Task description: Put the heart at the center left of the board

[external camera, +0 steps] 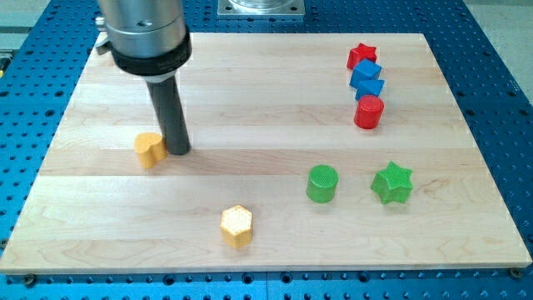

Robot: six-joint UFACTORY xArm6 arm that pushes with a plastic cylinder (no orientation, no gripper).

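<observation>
The yellow heart lies on the wooden board at the view's left, about mid height. My tip stands on the board just to the right of the heart, touching or almost touching its right side. The rod rises from there to the arm's silver and black housing at the view's top left.
A yellow hexagon lies near the view's bottom centre. A green cylinder and a green star sit at the lower right. A red star, two blue blocks and a red cylinder cluster at the upper right.
</observation>
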